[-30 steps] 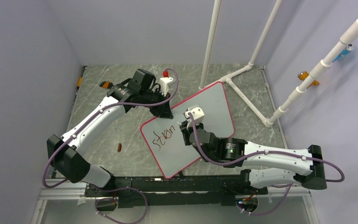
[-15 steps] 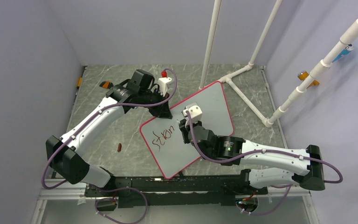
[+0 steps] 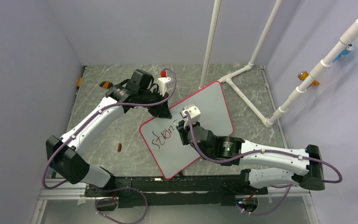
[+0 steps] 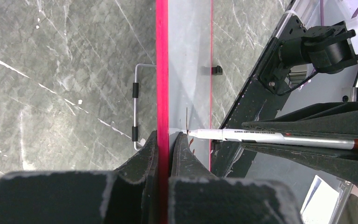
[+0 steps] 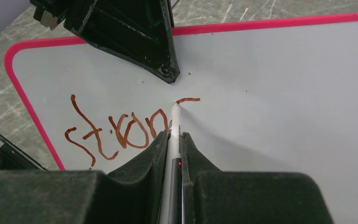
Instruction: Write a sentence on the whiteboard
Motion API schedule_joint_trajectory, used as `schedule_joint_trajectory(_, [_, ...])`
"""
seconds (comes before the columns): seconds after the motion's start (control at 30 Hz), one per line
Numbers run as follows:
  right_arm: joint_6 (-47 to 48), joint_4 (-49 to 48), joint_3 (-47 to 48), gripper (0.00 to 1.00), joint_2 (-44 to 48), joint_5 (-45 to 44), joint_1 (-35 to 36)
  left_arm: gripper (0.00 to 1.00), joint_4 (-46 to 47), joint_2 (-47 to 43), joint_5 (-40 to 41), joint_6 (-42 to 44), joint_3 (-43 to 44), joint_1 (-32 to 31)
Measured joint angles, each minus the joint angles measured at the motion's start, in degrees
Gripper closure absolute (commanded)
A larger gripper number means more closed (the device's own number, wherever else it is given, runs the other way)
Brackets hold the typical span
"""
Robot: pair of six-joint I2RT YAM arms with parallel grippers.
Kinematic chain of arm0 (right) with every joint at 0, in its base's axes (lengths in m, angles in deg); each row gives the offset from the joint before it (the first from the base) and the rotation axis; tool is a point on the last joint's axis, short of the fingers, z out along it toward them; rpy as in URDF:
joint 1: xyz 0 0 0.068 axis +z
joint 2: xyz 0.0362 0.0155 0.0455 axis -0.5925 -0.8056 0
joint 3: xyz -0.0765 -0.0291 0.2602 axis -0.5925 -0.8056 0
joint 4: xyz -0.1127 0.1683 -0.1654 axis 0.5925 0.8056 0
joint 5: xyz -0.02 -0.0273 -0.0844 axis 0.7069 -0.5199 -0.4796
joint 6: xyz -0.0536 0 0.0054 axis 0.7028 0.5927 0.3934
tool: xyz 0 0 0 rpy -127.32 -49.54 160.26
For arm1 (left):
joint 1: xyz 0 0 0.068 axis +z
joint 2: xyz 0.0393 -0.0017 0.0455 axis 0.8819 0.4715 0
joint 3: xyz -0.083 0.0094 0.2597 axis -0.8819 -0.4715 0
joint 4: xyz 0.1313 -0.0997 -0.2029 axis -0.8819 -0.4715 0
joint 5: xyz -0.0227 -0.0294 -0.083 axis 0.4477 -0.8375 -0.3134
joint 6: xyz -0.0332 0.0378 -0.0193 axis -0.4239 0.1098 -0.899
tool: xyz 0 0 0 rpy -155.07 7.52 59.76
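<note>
The whiteboard, white with a pink-red rim, lies at an angle mid-table. My left gripper is shut on its far rim; in the left wrist view the rim runs straight between the closed jaws of the left gripper. My right gripper is shut on a white marker, whose tip touches the whiteboard. The sentence reads "stron" in dark red, with a short fresh stroke at the tip. The marker also shows in the left wrist view.
A small red cap lies on the marble table left of the board. A white pipe frame stands at the back right. An orange object sits at the far left. A wire stand sticks out under the board.
My right gripper has shifted the marker slightly up and left, and a short new stroke has appeared after "stron". The left gripper keeps its hold on the rim.
</note>
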Motion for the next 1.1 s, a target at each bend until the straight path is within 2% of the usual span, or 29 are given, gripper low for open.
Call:
schedule_joint_trajectory(0.53, [-4.1, 2.4, -2.9, 1.00, 2.0, -0.4, 0.1, 1.00, 0.0, 0.0, -0.4, 0.0, -0.1, 0.4])
schedule_joint_trajectory(1.1, [1.3, 3.4, 1.8, 1.00, -1.6, -4.6, -0.8, 1.00, 0.0, 0.0, -0.5, 0.0, -0.2, 0.5])
